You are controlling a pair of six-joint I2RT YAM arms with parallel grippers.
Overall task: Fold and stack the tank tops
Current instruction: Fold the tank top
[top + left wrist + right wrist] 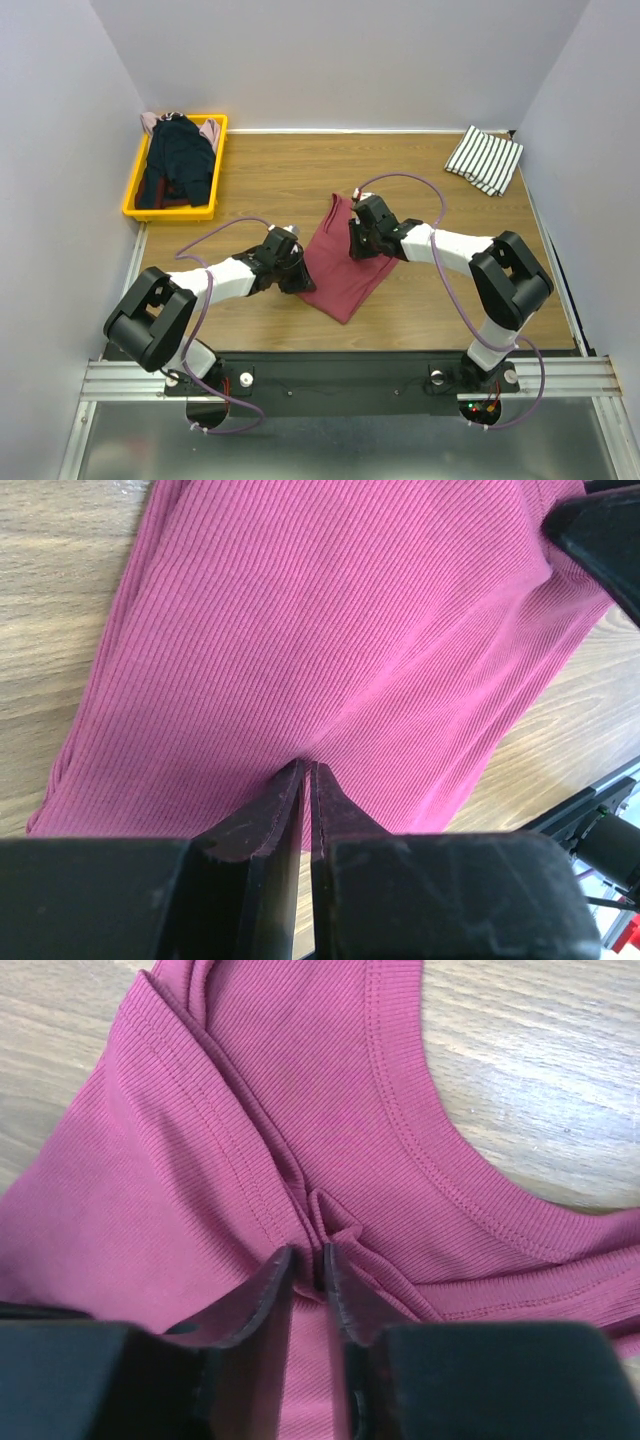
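The dark red tank top lies partly folded on the wooden table between my two arms. My left gripper is at its left edge, slightly open over the ribbed cloth, not yet closed on it. My right gripper is at the top's right side near the neckline, shut on a small bunched fold of the cloth by the stitched hem, the jaws nearly closed on it. The white striped tank top lies folded at the back right. Dark navy and pale pink tops lie in the bin.
A yellow bin stands at the back left corner. Grey walls enclose the table on three sides. The right gripper's body shows at the top right corner of the left wrist view. A metal rail runs along the near edge.
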